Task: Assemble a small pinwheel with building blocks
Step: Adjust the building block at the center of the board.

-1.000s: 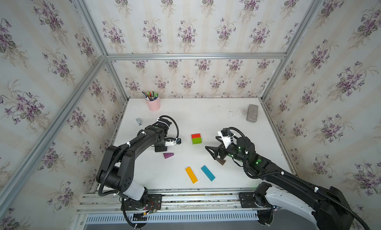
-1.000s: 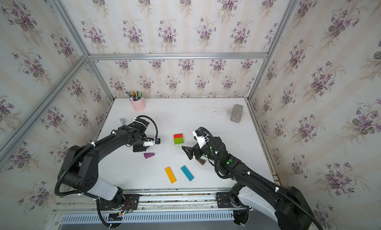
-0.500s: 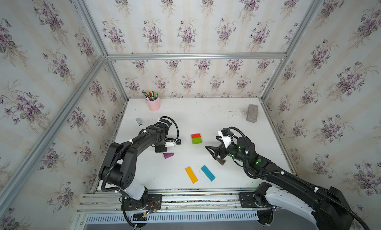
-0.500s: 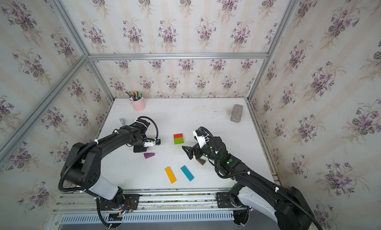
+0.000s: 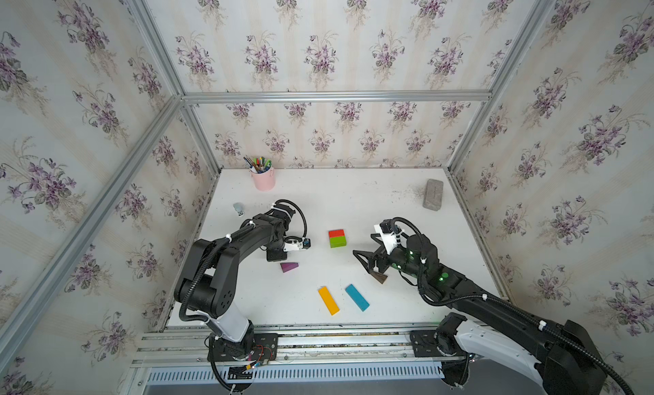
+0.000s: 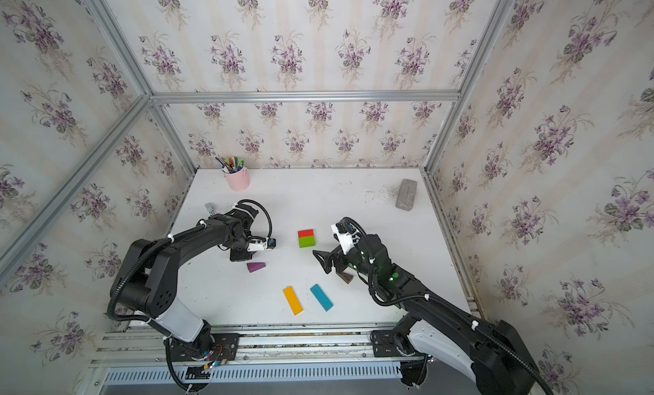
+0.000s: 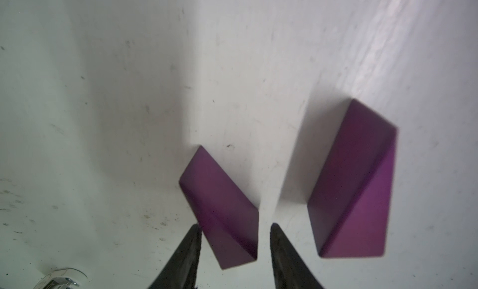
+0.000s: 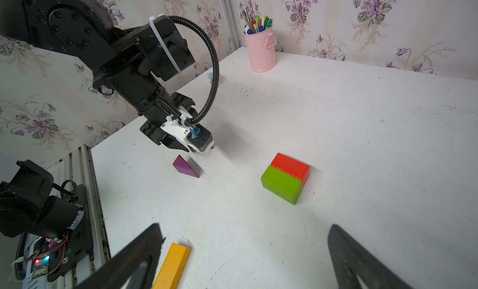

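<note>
In the left wrist view my left gripper (image 7: 234,227) stands open astride a purple wedge (image 7: 222,210). One fingertip (image 7: 194,233) touches the wedge and a narrow gap shows at the other side. A second purple wedge (image 7: 357,186) lies beside it, seen in a top view as the purple wedge (image 5: 289,267). The red and green bricks (image 5: 337,238) sit joined mid-table. The yellow bar (image 5: 328,300) and blue bar (image 5: 357,297) lie near the front. My right gripper (image 5: 362,261) hovers wide open and empty, next to a dark-brown wedge (image 5: 379,278).
A pink pen cup (image 5: 263,177) stands at the back left. A grey rough brick (image 5: 432,194) lies at the back right. A small grey object (image 5: 239,208) sits by the left wall. Papered walls close in three sides of the table.
The left jaws have drawn closer together around the purple wedge. The right arm and the other blocks have not moved.
</note>
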